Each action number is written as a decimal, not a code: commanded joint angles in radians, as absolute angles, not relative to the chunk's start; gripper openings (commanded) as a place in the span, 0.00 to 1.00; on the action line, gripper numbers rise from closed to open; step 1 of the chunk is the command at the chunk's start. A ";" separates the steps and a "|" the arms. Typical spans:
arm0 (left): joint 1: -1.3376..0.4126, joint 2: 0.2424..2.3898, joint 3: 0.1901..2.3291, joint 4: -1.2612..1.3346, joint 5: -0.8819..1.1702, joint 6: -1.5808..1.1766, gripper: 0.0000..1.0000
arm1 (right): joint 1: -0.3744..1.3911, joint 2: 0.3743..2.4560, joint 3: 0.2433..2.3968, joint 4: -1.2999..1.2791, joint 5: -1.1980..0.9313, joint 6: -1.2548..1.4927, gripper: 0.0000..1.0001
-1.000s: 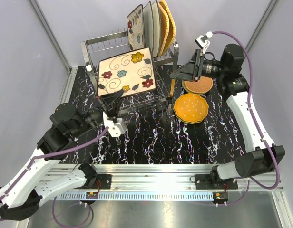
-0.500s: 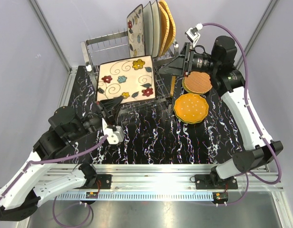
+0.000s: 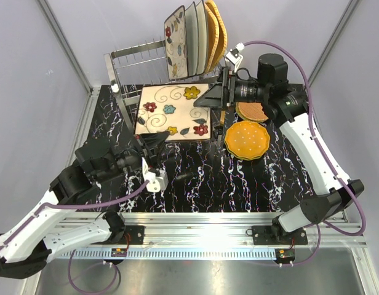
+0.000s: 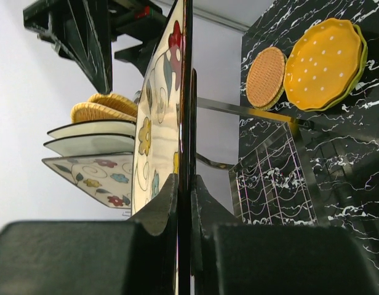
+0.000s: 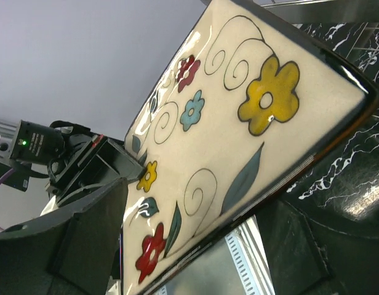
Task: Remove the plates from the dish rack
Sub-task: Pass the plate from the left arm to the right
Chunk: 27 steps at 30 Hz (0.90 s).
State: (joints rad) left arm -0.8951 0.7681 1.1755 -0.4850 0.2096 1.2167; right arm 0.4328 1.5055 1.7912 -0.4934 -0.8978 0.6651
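Note:
A square cream floral plate [image 3: 174, 110] hangs nearly flat over the front of the dish rack [image 3: 129, 61]. My left gripper [image 3: 156, 141] is shut on its near-left edge. The left wrist view shows that plate [image 4: 157, 123] edge-on, pinched between my fingers [image 4: 162, 203]. My right gripper [image 3: 209, 98] is open at the plate's right edge. In the right wrist view the plate [image 5: 239, 117] lies between the wide-apart fingers [image 5: 85, 239]. Several more plates [image 3: 195, 34] stand upright in the rack's top right.
On the black marbled table right of the rack lie an orange dotted scalloped plate [image 3: 247, 139] on a green one and a round woven plate [image 3: 253, 110]. Grey walls close in the back and sides. The metal rail [image 3: 195, 222] runs along the near edge.
My left gripper has carried the floral plate rightward and tipped it flatter. My right gripper has swung left from above the woven plate to the floral plate's right edge.

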 commanded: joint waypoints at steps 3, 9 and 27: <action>-0.936 0.758 1.269 -0.178 0.199 1.361 0.00 | 0.476 1.506 1.792 -0.520 -0.851 0.657 0.87; -0.962 0.776 1.270 -0.189 0.178 1.374 0.00 | 0.486 1.486 1.749 -0.526 -0.845 0.680 0.83; -1.005 0.790 1.223 -0.124 0.146 1.310 0.10 | 0.457 1.422 1.697 -0.404 -0.936 0.765 0.00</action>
State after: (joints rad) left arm -0.9894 0.8207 1.1767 -0.4801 0.1150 1.3380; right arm 0.4568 1.4918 1.6970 -0.5510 -0.8341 0.9096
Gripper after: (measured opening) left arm 0.092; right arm 0.115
